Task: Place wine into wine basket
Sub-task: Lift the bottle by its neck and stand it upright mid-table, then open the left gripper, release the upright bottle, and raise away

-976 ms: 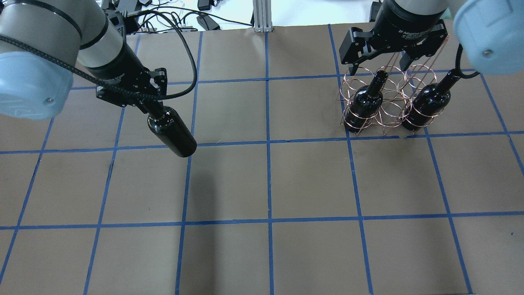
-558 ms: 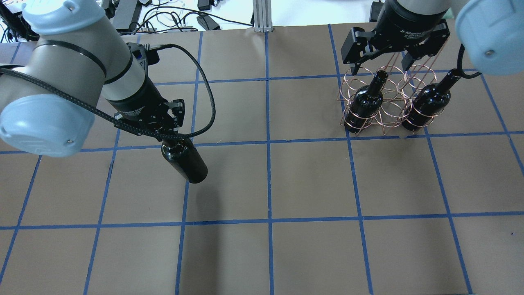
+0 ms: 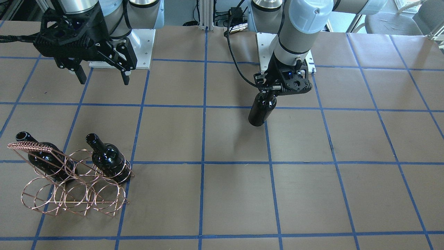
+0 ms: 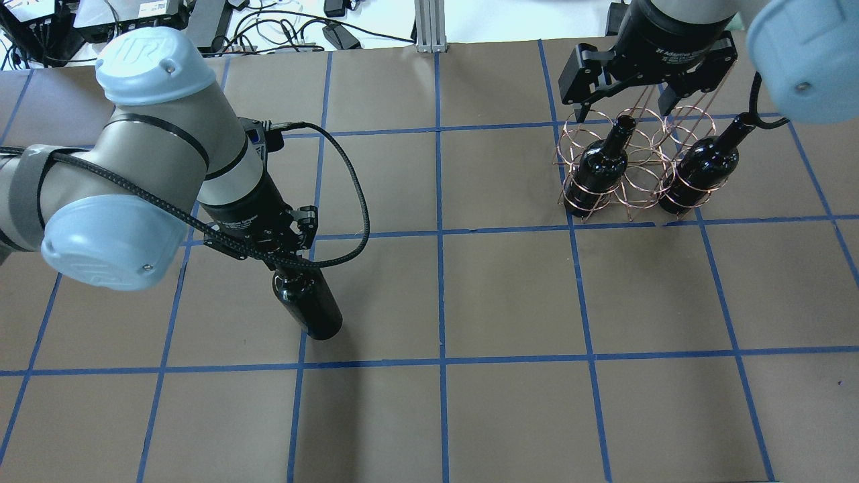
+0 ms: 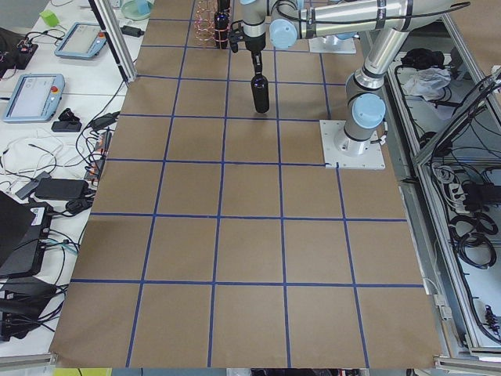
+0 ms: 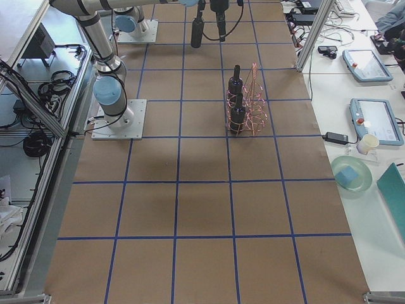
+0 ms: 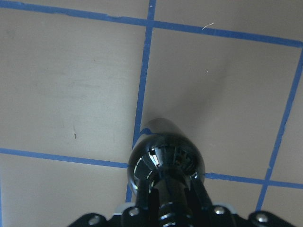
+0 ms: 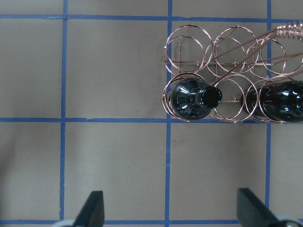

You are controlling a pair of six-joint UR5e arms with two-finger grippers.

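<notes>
My left gripper [image 4: 285,258] is shut on the neck of a near-black wine bottle [image 4: 310,306] and holds it upright above the brown table; it also shows in the front view [image 3: 261,110] and the left wrist view [image 7: 165,163]. The copper wire wine basket [image 4: 631,168] stands at the far right, with two more bottles [image 4: 602,166] [image 4: 701,166] upright in its end rings. The basket also shows in the front view [image 3: 74,189] and the right wrist view [image 8: 227,78]. My right gripper [image 4: 644,94] hangs open and empty above the basket's far side.
The table is brown paper with a grid of blue tape [image 4: 439,235]. Cables and power bricks [image 4: 322,27] lie beyond the far edge. The arms' base plates [image 3: 138,45] sit at the robot's side of the table.
My left arm has carried the bottle toward the near side of the table and slightly right. The right gripper and the basket have stayed in place.
</notes>
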